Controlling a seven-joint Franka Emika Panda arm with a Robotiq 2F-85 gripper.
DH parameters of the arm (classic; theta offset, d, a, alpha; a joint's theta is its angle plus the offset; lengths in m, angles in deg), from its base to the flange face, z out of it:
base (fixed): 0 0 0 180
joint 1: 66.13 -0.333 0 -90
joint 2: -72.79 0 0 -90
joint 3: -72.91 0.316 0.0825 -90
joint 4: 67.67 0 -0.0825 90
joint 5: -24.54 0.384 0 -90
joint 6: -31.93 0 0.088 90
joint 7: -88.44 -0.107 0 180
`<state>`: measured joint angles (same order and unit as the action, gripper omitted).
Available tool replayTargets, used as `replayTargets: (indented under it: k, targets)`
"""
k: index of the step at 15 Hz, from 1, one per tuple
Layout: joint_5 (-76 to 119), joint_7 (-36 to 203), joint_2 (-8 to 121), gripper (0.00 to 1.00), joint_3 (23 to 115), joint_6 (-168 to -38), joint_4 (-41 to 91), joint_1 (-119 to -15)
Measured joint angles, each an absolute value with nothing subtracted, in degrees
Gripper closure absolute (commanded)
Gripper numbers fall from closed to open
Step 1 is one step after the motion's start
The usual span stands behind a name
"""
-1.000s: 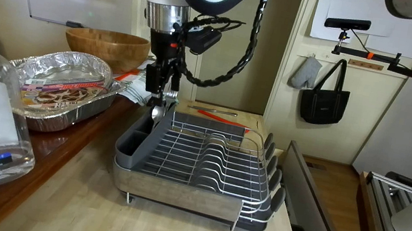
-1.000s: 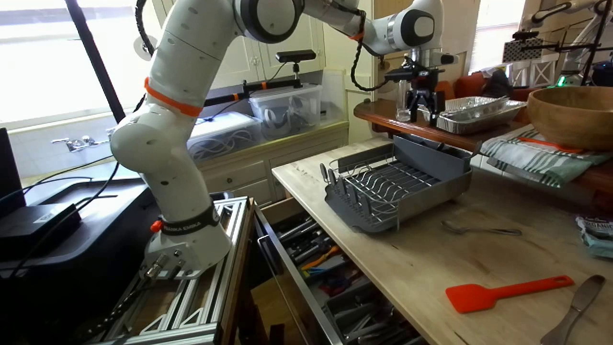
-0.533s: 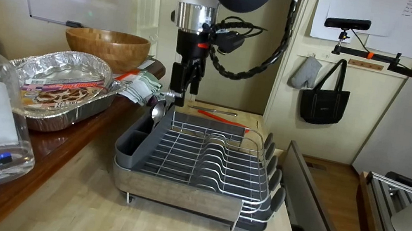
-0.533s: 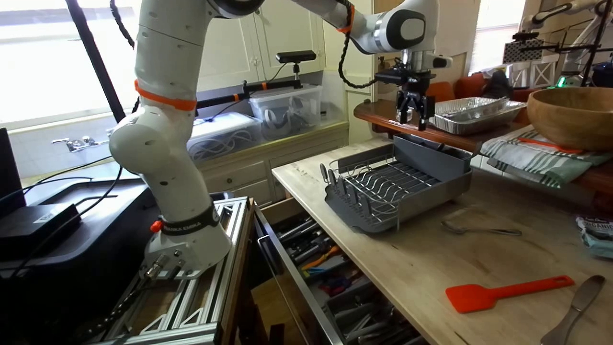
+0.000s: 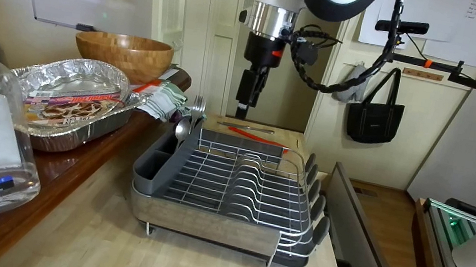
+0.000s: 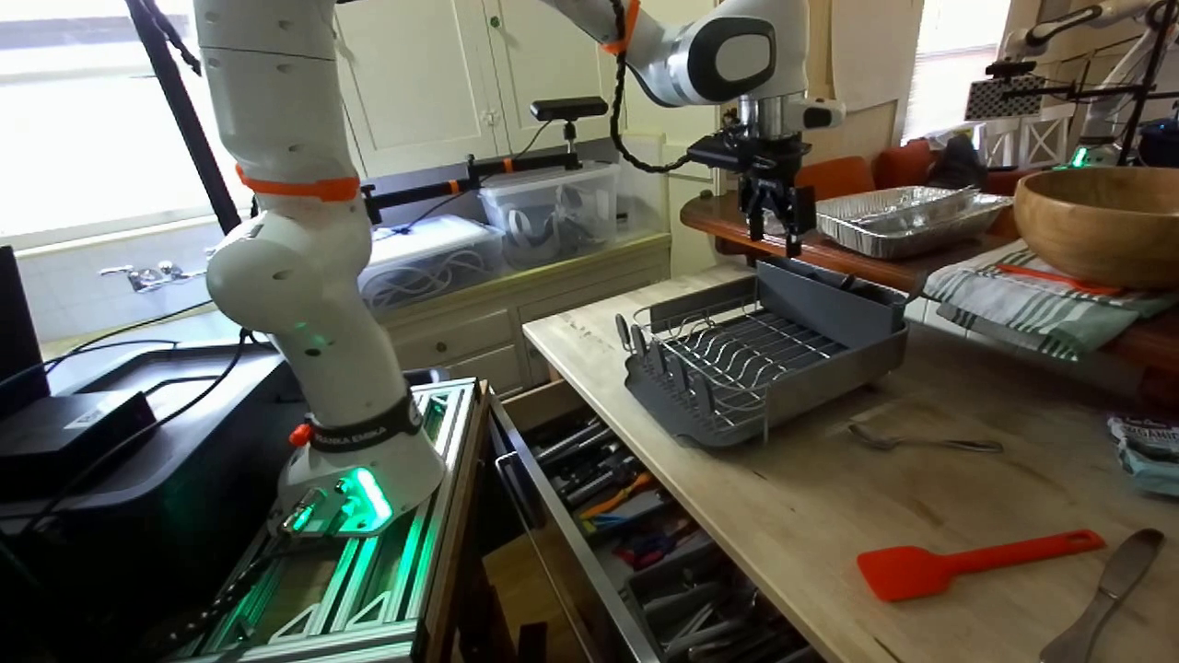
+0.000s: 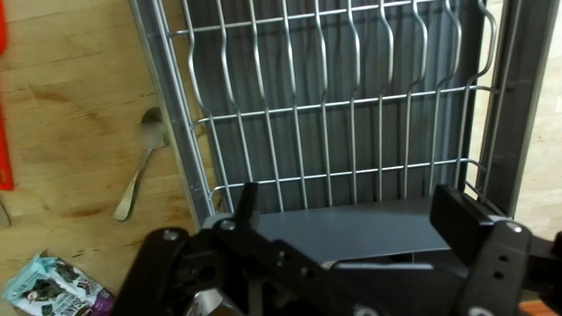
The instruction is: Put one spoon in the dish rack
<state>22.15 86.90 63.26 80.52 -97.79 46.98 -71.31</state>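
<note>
The dish rack (image 6: pixel 834 371) sits on the counter (image 6: pixel 801 516), one spoon (image 5: pixel 182 129) standing in its side caddy (image 5: pixel 144 180). In an exterior view, another spoon (image 6: pixel 930 444) lies between the rack and the spatula (image 6: pixel 972 559), the knife (image 6: pixel 1110 589) to the spatula's right.

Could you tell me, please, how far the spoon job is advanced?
Apparently done: a spoon stands, bowl up, in the cutlery holder of the dish rack. In hand: nothing; the tool is open and holds nothing. Left: probably nothing, since the task wants one; a second spoon lies beside the rack.
</note>
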Motion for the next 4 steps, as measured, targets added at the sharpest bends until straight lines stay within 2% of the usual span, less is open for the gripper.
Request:
replayTargets:
  k: [4]
  targets:
    - [22.4, 87.0, 68.2, 0.00, 78.8, -103.0, 53.7, -70.4]
